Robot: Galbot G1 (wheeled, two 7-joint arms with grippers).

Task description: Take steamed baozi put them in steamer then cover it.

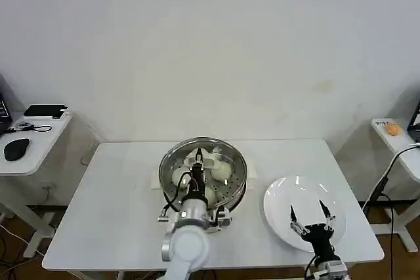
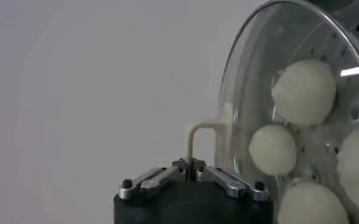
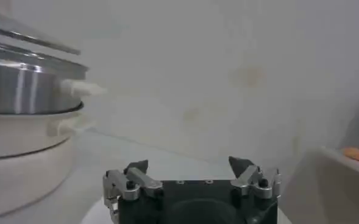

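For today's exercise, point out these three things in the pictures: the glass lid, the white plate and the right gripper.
glass lid (image 1: 231, 157), head view, on its glass near the rim.
white plate (image 1: 279, 202), head view, on its bare left part.
right gripper (image 1: 311, 215), head view, midway between its open fingers.

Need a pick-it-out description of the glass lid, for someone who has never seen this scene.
Start at the white table in the head view and find the steamer, the steel pot at its middle. The glass lid sits on that pot, with the left hand shut on its handle. Unlike the flat white plate to the right, under the open right hand, it is clear, and the steamed baozi show through it.
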